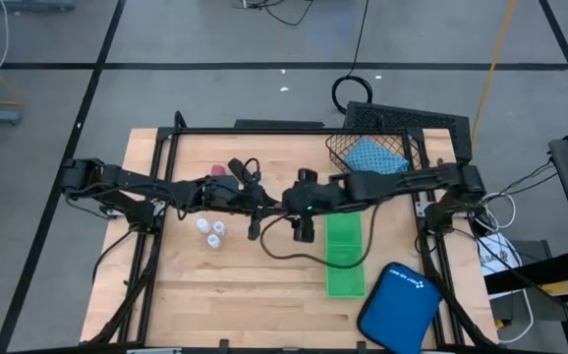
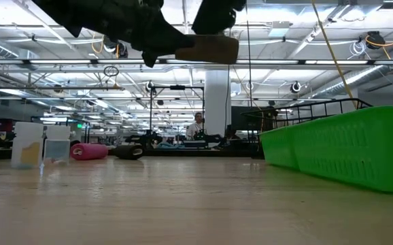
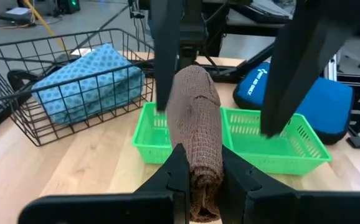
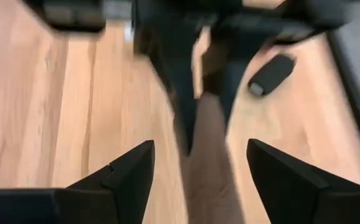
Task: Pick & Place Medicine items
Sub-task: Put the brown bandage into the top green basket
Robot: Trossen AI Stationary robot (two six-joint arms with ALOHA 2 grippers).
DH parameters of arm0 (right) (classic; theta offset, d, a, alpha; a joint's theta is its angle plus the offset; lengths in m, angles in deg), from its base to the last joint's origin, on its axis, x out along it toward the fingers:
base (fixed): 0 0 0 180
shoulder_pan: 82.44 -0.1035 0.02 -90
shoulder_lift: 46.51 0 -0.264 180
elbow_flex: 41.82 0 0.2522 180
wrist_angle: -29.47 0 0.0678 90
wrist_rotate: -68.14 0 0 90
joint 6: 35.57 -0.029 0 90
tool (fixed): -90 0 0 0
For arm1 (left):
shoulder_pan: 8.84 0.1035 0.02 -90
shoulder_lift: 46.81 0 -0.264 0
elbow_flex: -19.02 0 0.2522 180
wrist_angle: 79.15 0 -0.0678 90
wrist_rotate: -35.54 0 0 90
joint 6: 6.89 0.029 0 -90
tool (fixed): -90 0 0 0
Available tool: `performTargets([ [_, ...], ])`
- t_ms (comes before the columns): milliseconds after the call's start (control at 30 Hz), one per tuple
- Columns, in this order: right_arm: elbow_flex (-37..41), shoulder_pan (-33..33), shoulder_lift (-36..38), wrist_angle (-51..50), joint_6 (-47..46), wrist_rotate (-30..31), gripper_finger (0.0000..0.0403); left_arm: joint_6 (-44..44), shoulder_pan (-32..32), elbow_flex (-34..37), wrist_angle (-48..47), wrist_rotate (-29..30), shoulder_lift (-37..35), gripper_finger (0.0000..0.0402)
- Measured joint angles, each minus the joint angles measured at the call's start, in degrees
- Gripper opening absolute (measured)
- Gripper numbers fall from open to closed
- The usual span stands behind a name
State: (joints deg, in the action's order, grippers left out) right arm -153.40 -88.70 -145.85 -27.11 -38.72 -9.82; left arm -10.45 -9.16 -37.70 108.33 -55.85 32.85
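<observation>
Because the brown roll [image 3: 197, 134] had to cross from one arm to the other, my left gripper [image 3: 198, 180] clamped its end in mid-air above the table beside the green tray [image 3: 255, 140], while my right gripper [image 4: 195, 165] spread wide around it.

A coarse woven cloth brown roll [image 3: 195, 130], a black wire basket [image 3: 37, 68], and a pale wood-grain table [image 1: 264, 285].

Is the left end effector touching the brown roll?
Touching. The left wrist view shows the left end effector shut on the brown roll, both fingers pressed against its sides, with no gap either side.
</observation>
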Motion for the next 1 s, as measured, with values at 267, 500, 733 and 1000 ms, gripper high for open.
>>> performTargets([
  [267,-0.70,0.68,-3.36,-5.63,0.94,-0.28,0.0215,-1.40,-0.11,0.00,-1.14,-0.02,0.00,0.0042],
  [500,-0.70,1.02,-3.35,-7.12,0.94,-0.22,0.0141,-2.33,-0.11,0.00,-2.08,-0.04,0.00,0.0042],
  [733,-0.70,1.02,-3.37,-7.31,4.86,-0.29,0.0057,-3.53,-0.11,0.00,-2.70,-0.02,-0.02,0.0064],
  [1000,-0.68,0.46,-0.88,-14.32,3.11,0.13,0.0051,-6.20,0.41,0.09,-7.31,-4.68,-6.16,0.0187],
])
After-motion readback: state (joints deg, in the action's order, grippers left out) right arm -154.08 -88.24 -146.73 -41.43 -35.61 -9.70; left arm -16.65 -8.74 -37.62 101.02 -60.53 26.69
